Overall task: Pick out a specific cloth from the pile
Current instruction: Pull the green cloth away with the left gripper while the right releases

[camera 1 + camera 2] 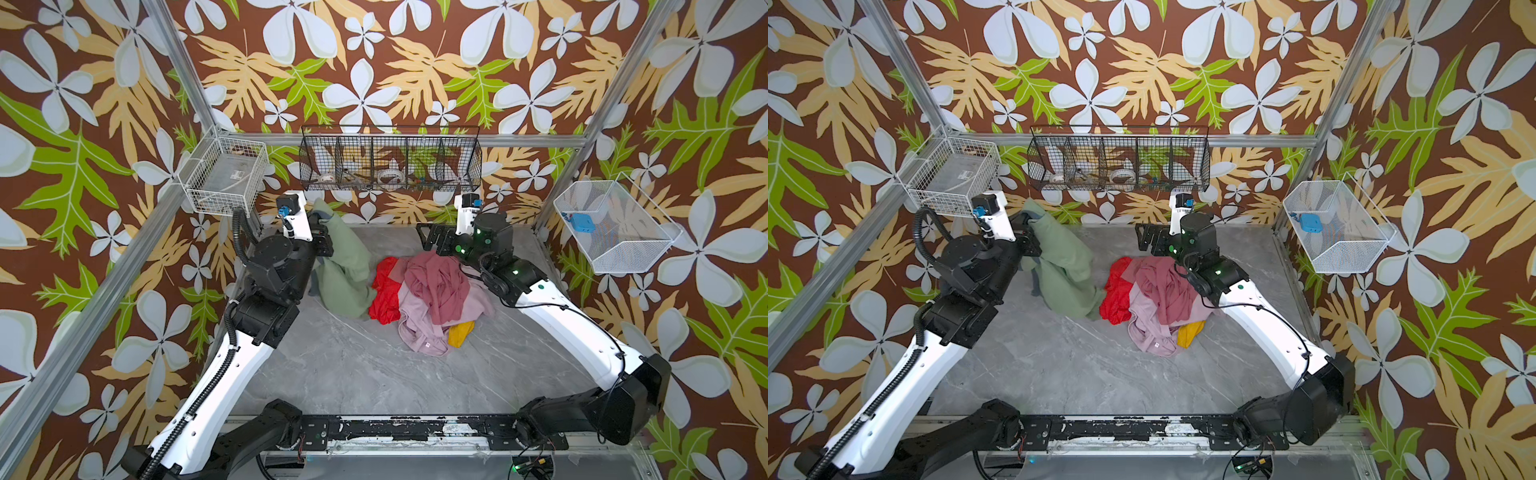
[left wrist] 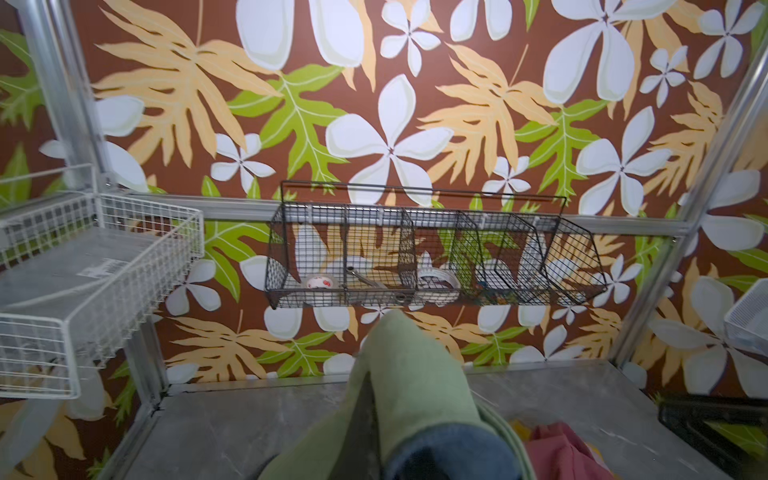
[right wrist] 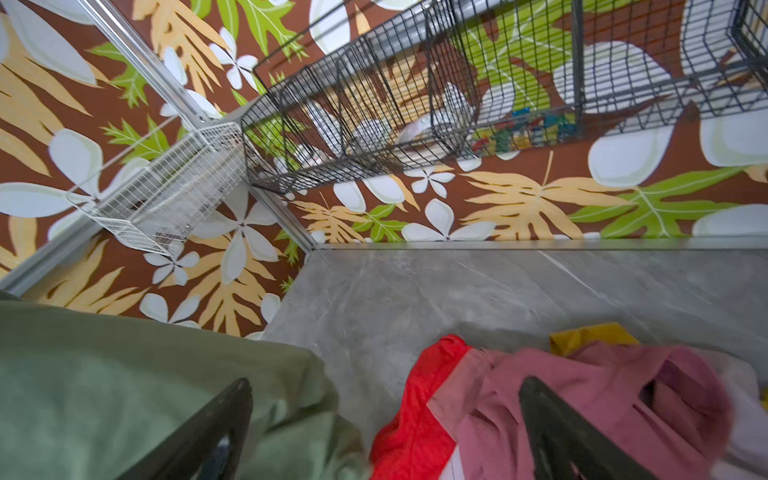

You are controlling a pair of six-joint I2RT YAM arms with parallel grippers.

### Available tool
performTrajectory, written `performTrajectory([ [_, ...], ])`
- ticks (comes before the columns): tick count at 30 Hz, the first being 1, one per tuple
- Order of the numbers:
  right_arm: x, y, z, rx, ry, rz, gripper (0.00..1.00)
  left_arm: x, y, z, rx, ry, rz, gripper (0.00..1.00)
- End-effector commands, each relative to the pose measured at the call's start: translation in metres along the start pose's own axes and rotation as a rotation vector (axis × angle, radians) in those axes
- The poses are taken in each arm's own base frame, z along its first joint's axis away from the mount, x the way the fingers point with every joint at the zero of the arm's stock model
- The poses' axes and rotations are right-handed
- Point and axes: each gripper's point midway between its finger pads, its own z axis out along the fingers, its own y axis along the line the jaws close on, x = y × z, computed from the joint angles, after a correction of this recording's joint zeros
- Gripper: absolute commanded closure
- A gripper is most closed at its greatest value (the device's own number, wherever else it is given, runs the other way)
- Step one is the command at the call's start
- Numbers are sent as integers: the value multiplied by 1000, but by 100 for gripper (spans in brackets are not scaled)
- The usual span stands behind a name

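Left claw [image 1: 321, 222]: clamps cloth [image 1: 345, 266], raised.
Right claw [image 1: 434, 240]: open, empty, pile [image 1: 432, 291] below.
Remaining: likely lifting cloth's trailing end clear.

The soft olive-green cloth [image 1: 347, 266] with darker trim hangs pinched in my left gripper [image 1: 321, 219]. Its lower folds bunch right beside the red edge of the pile [image 1: 432, 291] of red, rose, lilac and mustard garments.

No txt could be read anywhere: the white label [image 2: 101, 269] on the clear pkg [image 2: 58, 286] in the white wire basket [image 2: 174, 249] was too blurred, & the small tag [image 1: 1156, 344] on a lilac garment [image 1: 1144, 318] in the pile [image 1: 1163, 291] was too tiny.
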Motion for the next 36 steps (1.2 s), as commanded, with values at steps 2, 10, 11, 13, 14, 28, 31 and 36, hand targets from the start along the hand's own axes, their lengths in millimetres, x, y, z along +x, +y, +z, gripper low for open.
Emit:
performTrajectory([
  [2, 4, -11, -5, 36, 1, -16, 0, -20, 21, -3, -111, -28, 55, 100],
  [10, 12, -16, -7, 54, 22, -20, 1, 38, 56, 4, -253, 110, 208, 100],
  [11, 13, -17, -7, 58, 23, -20, 1, 50, 60, 4, -265, 132, 229, 100],
  [13, 15, -19, -9, 68, 25, -23, 0, 77, 68, 2, -297, 185, 294, 100],
  [14, 15, -20, -10, 71, 23, -25, 1, 89, 71, 2, -308, 210, 320, 100],
  [28, 20, -25, -17, 88, 26, -12, 0, 179, 94, 6, -351, 385, 134, 100],
  [31, 21, -26, -19, 89, 27, -10, 0, 194, 125, -5, -442, 434, 76, 100],
  [36, 23, -27, -18, 94, 28, -8, 0, 202, 150, -30, -537, 457, 124, 100],
])
